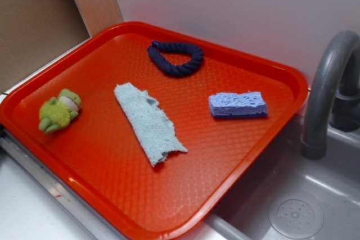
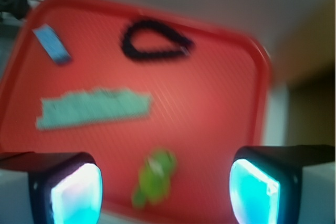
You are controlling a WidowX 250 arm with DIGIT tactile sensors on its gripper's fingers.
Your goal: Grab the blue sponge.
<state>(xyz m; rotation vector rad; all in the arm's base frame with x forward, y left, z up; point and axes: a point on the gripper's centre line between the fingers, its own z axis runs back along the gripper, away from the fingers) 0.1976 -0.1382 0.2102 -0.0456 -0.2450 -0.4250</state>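
Note:
The blue sponge (image 1: 238, 105) lies flat on the right side of the red tray (image 1: 112, 167), a periwinkle block with a darker bottom layer. In the blurred wrist view the blue sponge (image 2: 52, 44) shows small at the upper left. My gripper's tip appears, blurred, at the top left corner of the exterior view. In the wrist view it hangs high above the tray's near edge, open, its two cyan-lit pads (image 2: 76, 195) wide apart with nothing between them. The sponge is far from the fingers.
A pale blue ragged cloth (image 1: 147, 122) lies mid-tray, a navy rope ring (image 1: 175, 58) at the back, a green plush frog (image 1: 58, 111) at the left. A grey faucet (image 1: 326, 88) and sink (image 1: 292, 212) adjoin the tray's right side.

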